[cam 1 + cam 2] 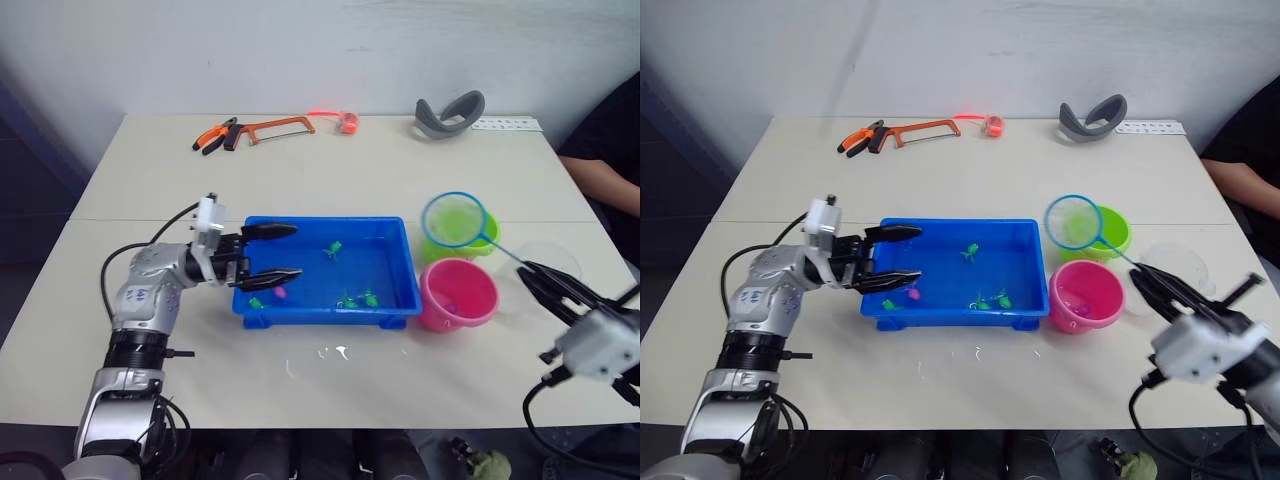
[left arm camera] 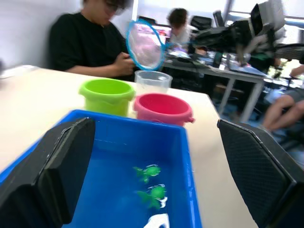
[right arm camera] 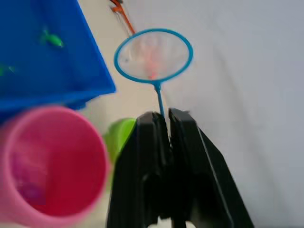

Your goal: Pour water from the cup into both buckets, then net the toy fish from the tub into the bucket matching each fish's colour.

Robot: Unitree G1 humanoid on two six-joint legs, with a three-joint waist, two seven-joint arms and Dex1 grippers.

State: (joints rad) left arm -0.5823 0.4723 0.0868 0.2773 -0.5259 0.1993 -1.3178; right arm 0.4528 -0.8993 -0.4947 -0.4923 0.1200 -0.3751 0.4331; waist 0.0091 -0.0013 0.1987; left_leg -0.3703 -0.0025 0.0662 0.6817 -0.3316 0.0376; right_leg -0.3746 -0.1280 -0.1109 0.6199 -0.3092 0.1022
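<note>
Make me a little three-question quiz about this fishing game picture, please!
1. True or false: the net is held up over the green bucket.
2. Which tool holds the net's handle? A) left tool B) right tool C) neither
3. Fill in: the left tool is open at the left end of the ____ tub.

Key: 1 true. 2 B, the right tool is shut on the handle. 3 blue.
</note>
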